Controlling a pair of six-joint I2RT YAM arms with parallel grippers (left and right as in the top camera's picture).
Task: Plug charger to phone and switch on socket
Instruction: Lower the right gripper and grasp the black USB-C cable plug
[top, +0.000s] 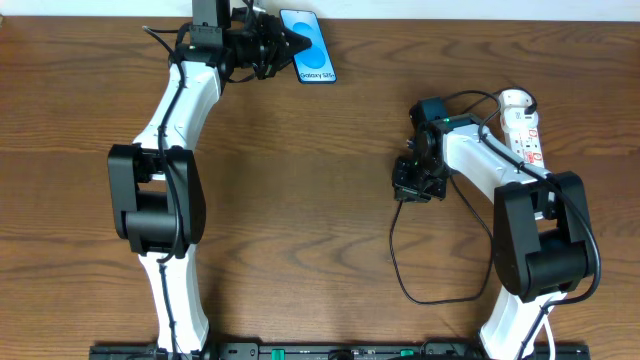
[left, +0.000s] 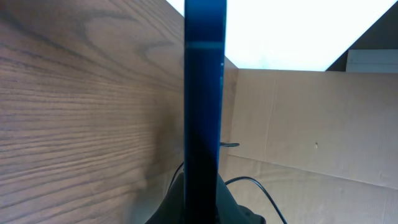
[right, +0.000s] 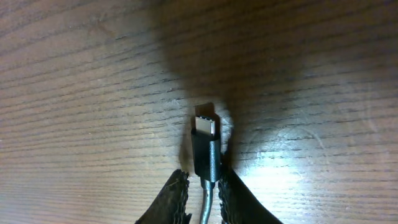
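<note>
Between the right gripper's (right: 202, 183) fingertips: the charger (right: 206, 143). The jaws are narrowed onto the plug body, with the metal tip left free and pointing out over the table (right: 74, 93), likely so it can enter a port. Its cable trails off in a loose loop. At the far edge, the left gripper (top: 283, 45) is clamped tight on the phone (top: 314, 42), apparently to steady it for insertion. The socket (top: 523, 125) lies far right, untouched. The two grippers are well apart.
</note>
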